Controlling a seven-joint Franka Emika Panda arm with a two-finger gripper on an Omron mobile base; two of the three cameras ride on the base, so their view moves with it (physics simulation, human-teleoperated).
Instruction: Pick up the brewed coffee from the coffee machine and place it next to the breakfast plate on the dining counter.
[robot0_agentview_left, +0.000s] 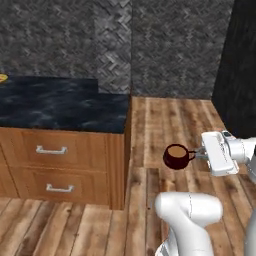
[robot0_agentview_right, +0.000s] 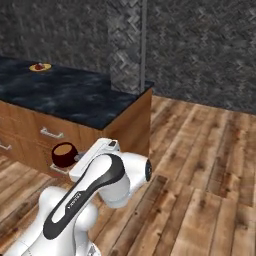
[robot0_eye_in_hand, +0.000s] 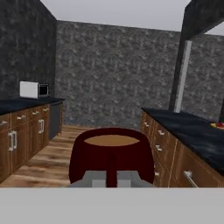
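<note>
Hand view | pincer clamped on brewed coffee handle | mug upright

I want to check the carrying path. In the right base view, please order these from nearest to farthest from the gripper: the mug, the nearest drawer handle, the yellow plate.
1. The mug, held by its handle in the shut gripper.
2. The drawer handle, just above the mug on the cabinet front.
3. The yellow plate, far back on the dining counter, upper left.
</note>
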